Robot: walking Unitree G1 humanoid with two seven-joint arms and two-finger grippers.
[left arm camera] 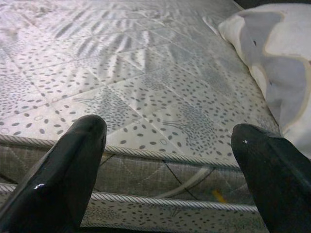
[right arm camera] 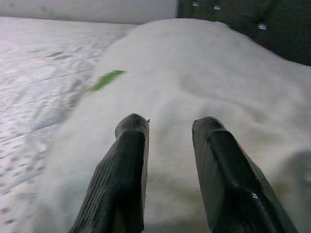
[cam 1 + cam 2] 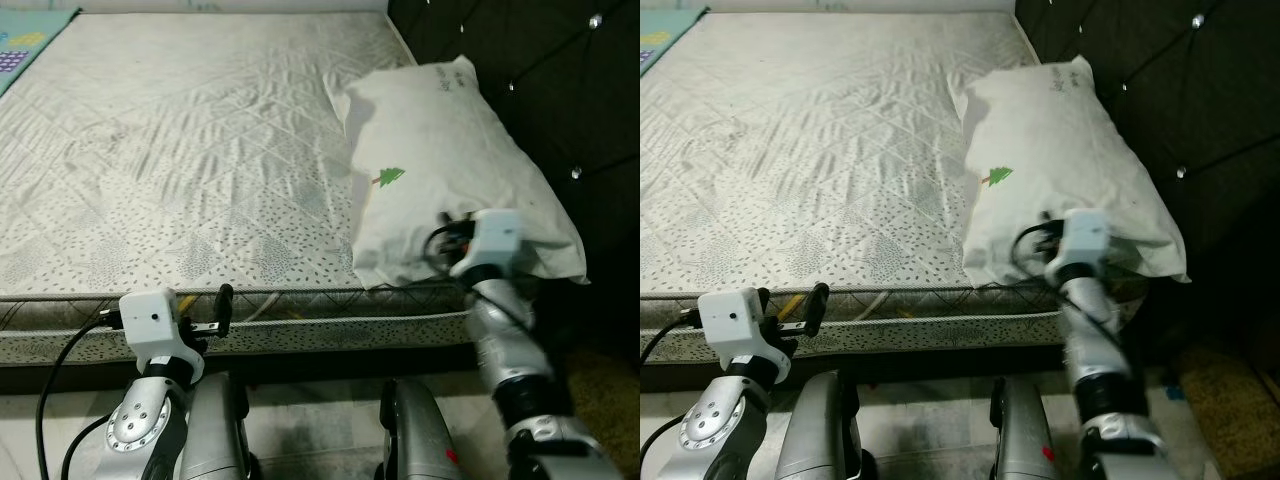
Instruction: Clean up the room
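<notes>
A white pillow (image 3: 440, 150) with a small green tree print lies at the right side of the mattress (image 3: 200, 150), against the dark headboard. My right gripper (image 2: 170, 121) is at the pillow's near end, close over its fabric, open, with nothing pinched between the fingers. My left gripper (image 1: 170, 128) hangs low in front of the mattress's front edge, open wide and holding nothing. From the left wrist view the pillow (image 1: 277, 63) lies off to one side.
A dark tufted headboard (image 3: 540, 70) runs along the right. A teal patterned mat (image 3: 25, 45) shows at the far left corner of the bed. The mattress's piped front edge (image 3: 300, 300) is just ahead of my arms, with pale floor below.
</notes>
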